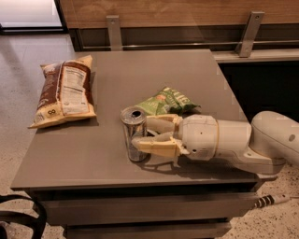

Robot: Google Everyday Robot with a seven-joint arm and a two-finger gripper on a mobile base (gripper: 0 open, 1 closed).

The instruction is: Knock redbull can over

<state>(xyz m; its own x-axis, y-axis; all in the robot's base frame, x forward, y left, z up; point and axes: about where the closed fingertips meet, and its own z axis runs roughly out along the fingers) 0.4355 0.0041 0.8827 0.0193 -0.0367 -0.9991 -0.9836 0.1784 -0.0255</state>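
Hidden or unclear:
- Far finger (161, 123) of the cream two-finger gripper (141, 133) runs behind the can; its tip cannot be seen.
- Near finger lies across the can's lower front and looks to touch it. Whether either finger presses is not discernible.
- White robot arm (233, 142) is cut off at the right edge of the view.
- The arm covers the crumpled green chip bag's (168, 101) near end.
- Black strap or bag (18, 219) at lower left is cut off, its nature unclear.
- Print on the can is unreadable.

Gripper: fingers closed, one on each side of the can.

Slim silver-and-blue redbull can (134, 135): upright, pull-tab top showing. It stands near the middle of the table's front edge, just in front of the green bag.

Brown-and-cream snack bag (65, 91): lies flat along the left edge, well apart from the can.

Surface and room:
- Matte grey square table (154, 70).
- Speckled pale floor (23, 60).
- Wooden wall panel (177, 11) with two grey metal brackets (113, 30) behind the back edge.
- Striped cable (271, 200) on the floor by the front right corner.
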